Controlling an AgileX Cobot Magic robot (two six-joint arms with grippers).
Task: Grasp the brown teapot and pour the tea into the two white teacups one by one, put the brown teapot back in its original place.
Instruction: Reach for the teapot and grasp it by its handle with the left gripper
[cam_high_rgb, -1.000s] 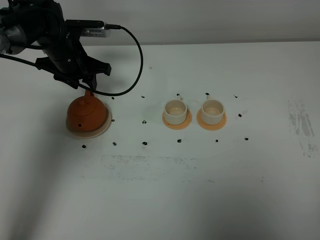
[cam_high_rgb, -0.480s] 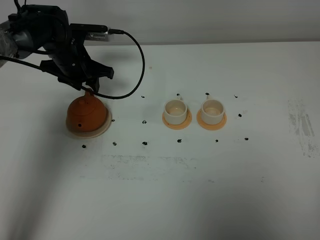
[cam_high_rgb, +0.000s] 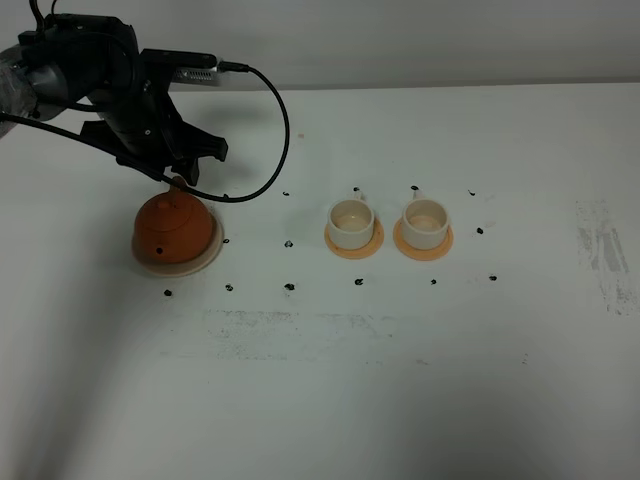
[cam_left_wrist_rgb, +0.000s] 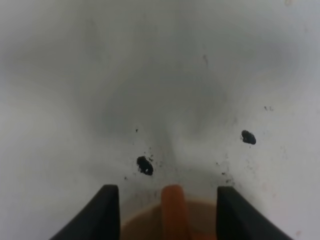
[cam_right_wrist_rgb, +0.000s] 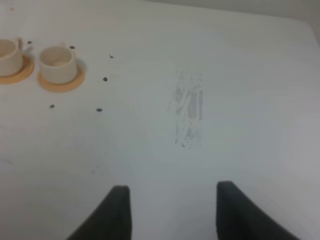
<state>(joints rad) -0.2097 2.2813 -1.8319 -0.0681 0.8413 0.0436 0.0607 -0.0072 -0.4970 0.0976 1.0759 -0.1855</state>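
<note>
1. Broadly, nothing standing on the white counter (cam_high_rgb: 400, 380) has moved in the last second. Only the left arm (cam_high_rgb: 110, 90) has shifted, coming down slightly towards the teapot.
2. The brown teapot (cam_high_rgb: 172, 228) sits upright and centred on its pale saucer (cam_high_rgb: 205, 262), at the left of the counter and well apart from the cups. It has not moved while the arm came closer.
3. The two white teacups (cam_high_rgb: 351, 222) stand side by side near the middle, each on an orange coaster (cam_high_rgb: 352, 250). Their insides look pale, and I cannot tell whether either holds tea.
4. The left pincer (cam_left_wrist_rgb: 167, 188) is spread. Its dark fingers (cam_left_wrist_rgb: 110, 210) stand on either side of the loop handle (cam_left_wrist_rgb: 173, 212) with a gap on each side, so it is pinching nothing.
5. The right pincer (cam_right_wrist_rgb: 170, 200) is also spread and empty. It hangs over bare counter to the right of the cups.
6. With the pot resting on its saucer and the arm coming down to it, this reads as the grasp about to begin. What seems left is for the arm to grip the handle, pour the tea and put the pot back.
7. If the cups are in fact dry, the same pose would be a missed grasp, and the arm would have to return to the handle.
</note>
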